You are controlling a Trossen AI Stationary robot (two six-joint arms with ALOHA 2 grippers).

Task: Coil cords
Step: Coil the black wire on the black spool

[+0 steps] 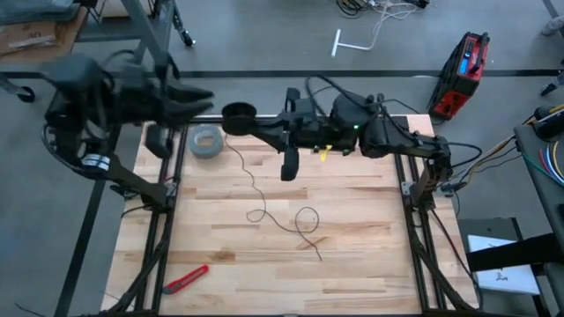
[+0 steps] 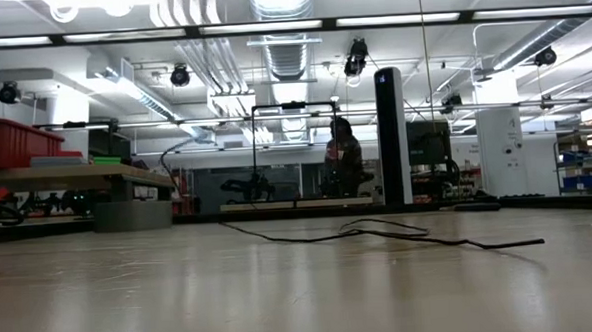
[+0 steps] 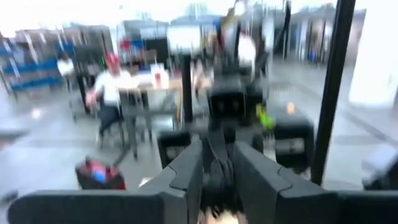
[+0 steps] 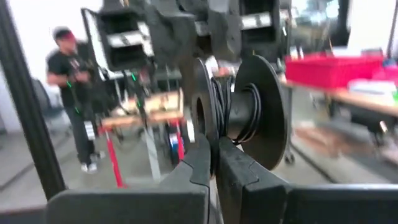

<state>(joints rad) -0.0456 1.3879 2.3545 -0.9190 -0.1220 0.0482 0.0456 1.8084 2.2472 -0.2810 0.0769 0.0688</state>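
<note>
Surface is a pale butcher-block wood table (image 1: 352,264) on a dark metal frame, grey concrete floor around it; low view looks into a workshop with ceiling strip lights, ducting, benches and a red bin, one person far back. Red/black tool case (image 1: 464,63) on the floor past the far right corner. Right gripper (image 4: 214,152) is up over the far edge, fingers clamped on one flange of the reel (image 4: 239,118): small, black, two flat round discs with thin cord wound on the hub between them. From the reel (image 1: 238,114) the cord (image 1: 264,207) drops to the table and runs toward centre in loose loops, very thin, black, free end lying flat; low view shows it as a low wavy line (image 2: 379,232) on the wood. Left gripper (image 1: 198,99) is raised at the far left corner, blurred; cannot tell how its fingers are set. Grey ring-shaped tape roll (image 1: 206,142) sits flat just beneath it. Red utility knife (image 1: 185,279) lies near the front left edge. Left wrist view is heavily smeared, only dark shapes and a person at a bench.
</note>
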